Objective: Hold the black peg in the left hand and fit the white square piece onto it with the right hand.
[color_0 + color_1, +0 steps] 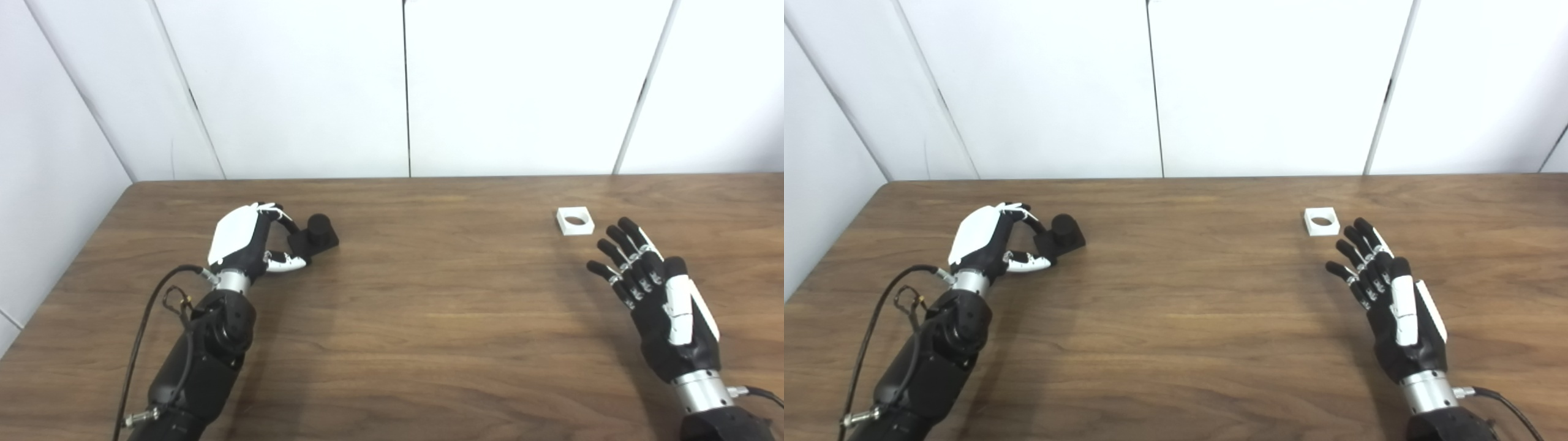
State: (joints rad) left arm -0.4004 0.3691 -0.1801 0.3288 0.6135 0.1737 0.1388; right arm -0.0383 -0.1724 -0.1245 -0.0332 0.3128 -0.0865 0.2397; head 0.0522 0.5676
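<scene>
Left hand (245,242) is curled round the peg (315,236), which sits on the table (429,318); a firm grip can't be confirmed. Tighten on the base, leave the post clear. Right hand (658,294), fingers spread, empty, is near the square (575,221): white, flat, round hole, far right of the peg.

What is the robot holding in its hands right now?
The left hand grips the black peg by its base, at the near-left end. The right hand is open, holding nothing, near the white square piece.
</scene>
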